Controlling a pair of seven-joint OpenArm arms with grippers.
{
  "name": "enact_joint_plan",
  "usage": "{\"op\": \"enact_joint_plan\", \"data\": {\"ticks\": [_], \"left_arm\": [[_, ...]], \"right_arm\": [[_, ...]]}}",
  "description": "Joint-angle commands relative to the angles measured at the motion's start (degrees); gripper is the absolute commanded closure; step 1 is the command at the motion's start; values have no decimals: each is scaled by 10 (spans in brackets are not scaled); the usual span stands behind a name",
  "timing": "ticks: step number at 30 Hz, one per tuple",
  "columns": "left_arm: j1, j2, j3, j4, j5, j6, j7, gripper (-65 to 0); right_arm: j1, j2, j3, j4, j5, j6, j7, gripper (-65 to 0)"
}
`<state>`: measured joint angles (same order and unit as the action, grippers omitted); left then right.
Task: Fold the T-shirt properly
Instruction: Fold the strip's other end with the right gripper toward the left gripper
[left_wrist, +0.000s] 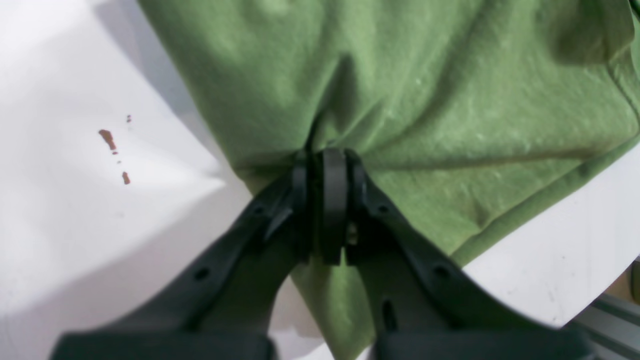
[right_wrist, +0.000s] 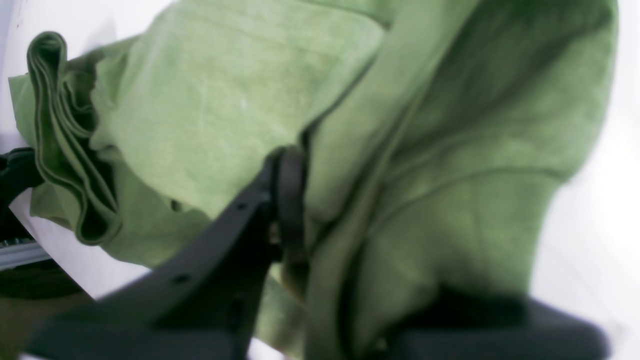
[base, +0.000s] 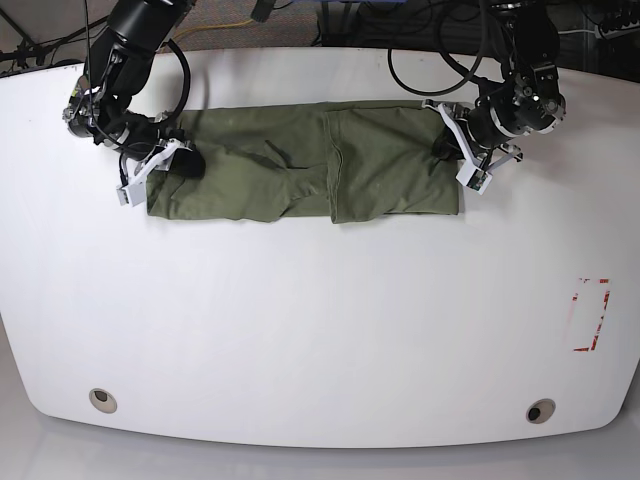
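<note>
1. The T-shirt (base: 300, 165) lies as a long green band across the far half of the white table (base: 320, 330), running left to right.
2. The left gripper (left_wrist: 330, 165) sits at the band's right end in the base view, its black fingers (left_wrist: 334, 200) pressed together and pinching a gathered pucker of cloth near the hem.
3. The right gripper (right_wrist: 300, 200) is at the band's left end; one finger (right_wrist: 289, 195) presses into the cloth, the other is buried under a fold, and it is just closing on the shirt.
4. Small red-brown marks (left_wrist: 114, 150) dot the table beside the cloth.
</note>
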<state>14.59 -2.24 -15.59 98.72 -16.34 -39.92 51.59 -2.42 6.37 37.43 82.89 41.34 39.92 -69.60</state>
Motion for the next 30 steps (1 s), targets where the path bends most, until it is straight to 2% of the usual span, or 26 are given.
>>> {"op": "enact_joint_plan", "data": {"ticks": [1,10,16,19,25,30], "left_arm": [[-2,-2,1,6,-1,-1,0,0],[-2,-3,30,6,-1,0,0,0],[-18,1,54,8,-1,1,0,0],[-21,3,61,7,-1,1,0,0],[-21,28,61,6,0,1,0,0],[-21,29,61,5,0,1,0,0]], "right_arm": [[9,11,2,32,10,1,7,-24],[-19,15,-1,211,13,1,-24,-13],[-21,4,-50,313,14,1,-61,-13],[-21,-11,-76,329,20,1,-68,-13],[-22,-17,-148,329,91,1,-68,-13],[-31,-56,-195,328,99,1,-67,-13]]}}
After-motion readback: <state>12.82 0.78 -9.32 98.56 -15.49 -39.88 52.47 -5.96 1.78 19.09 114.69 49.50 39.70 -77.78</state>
